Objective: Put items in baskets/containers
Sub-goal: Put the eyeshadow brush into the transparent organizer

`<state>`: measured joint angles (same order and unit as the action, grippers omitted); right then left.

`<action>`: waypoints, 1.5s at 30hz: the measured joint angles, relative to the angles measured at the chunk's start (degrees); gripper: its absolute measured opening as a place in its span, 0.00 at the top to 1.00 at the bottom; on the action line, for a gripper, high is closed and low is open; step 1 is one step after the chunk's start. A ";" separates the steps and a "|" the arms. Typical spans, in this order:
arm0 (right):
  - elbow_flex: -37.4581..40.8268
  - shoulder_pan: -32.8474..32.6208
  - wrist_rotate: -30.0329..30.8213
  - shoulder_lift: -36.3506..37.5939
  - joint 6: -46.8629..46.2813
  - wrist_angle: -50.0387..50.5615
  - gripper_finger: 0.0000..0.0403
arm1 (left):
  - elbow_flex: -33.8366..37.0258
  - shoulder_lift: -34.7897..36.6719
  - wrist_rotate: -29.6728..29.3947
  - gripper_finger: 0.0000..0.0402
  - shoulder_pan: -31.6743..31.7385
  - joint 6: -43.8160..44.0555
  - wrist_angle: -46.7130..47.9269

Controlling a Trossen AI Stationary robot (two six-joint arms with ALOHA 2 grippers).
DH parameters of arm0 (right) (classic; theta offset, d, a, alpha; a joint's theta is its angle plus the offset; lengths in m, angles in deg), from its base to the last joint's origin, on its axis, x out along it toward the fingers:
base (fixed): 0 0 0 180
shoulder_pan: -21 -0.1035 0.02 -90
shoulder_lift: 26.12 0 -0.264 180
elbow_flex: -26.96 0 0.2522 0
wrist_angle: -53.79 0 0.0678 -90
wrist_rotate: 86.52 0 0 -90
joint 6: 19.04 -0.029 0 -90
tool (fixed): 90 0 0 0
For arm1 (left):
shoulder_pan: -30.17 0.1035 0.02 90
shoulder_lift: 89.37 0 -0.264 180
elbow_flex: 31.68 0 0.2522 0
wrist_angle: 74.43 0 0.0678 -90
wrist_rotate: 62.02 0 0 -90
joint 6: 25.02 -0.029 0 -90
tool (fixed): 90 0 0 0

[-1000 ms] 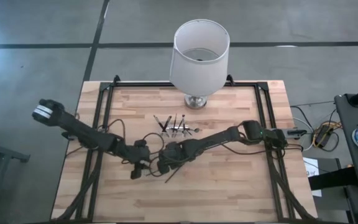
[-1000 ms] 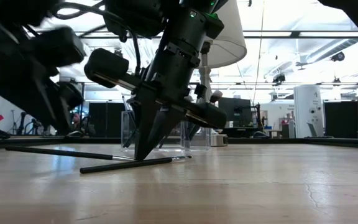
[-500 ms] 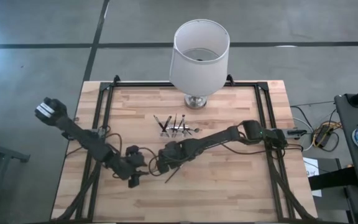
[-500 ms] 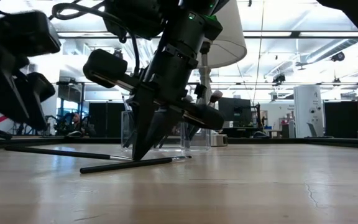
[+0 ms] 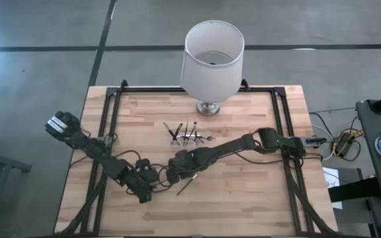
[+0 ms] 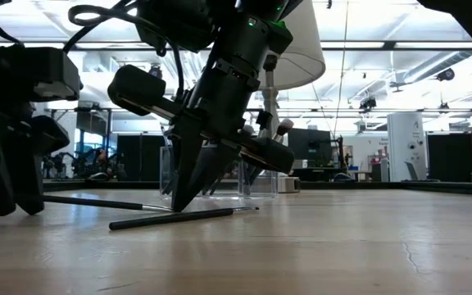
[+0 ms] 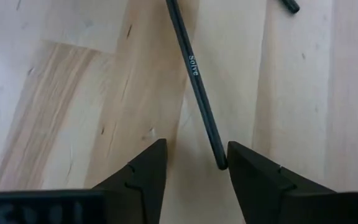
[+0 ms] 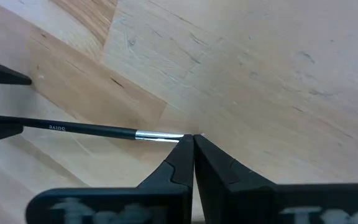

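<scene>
With the right claw (image 8: 192, 144) pinched shut on a brush (image 8: 92, 129) tip near the holder (image 5: 187, 137) and the left claw (image 7: 191, 163) open around the handle end of the same brush, it could roll loose.

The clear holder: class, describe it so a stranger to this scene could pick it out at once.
Find the big white lamp at the table's far edge. Just in front of its metal base sits the clear holder, the only see-through thing, holding dark sticks.
</scene>
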<state>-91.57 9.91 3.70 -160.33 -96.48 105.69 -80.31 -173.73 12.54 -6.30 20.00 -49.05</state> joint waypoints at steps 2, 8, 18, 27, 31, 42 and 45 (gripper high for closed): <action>0.00 0.00 0.15 0.00 -0.18 -0.02 0.98 | 0.06 -0.07 0.02 0.60 0.00 -1.08 -0.01; 0.00 -0.04 0.22 -0.02 -0.14 -0.25 0.98 | 0.09 0.04 -1.54 0.75 0.00 -2.99 -0.30; 0.02 -0.43 -0.09 -0.04 0.07 -0.79 0.98 | 0.35 -1.77 -3.29 0.97 0.11 -4.93 -3.67; -1.48 -1.54 4.67 -0.31 0.13 -0.45 0.98 | 0.38 -0.65 -3.38 0.98 0.09 -6.91 -2.27; -4.47 -2.57 13.06 1.42 0.93 5.19 0.98 | 0.39 1.58 -6.02 0.98 0.09 -6.50 -0.76; -8.12 -9.05 40.97 15.29 -9.51 25.23 0.88 | 1.72 18.27 -22.75 0.98 0.13 -3.57 4.87; -7.93 -11.74 46.67 17.27 -13.01 23.43 0.82 | 2.80 24.93 -26.78 0.98 0.15 -4.11 2.29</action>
<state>-99.50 -1.83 50.38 -143.06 -109.49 129.11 -77.51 -148.79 -14.24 -6.15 15.90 -46.76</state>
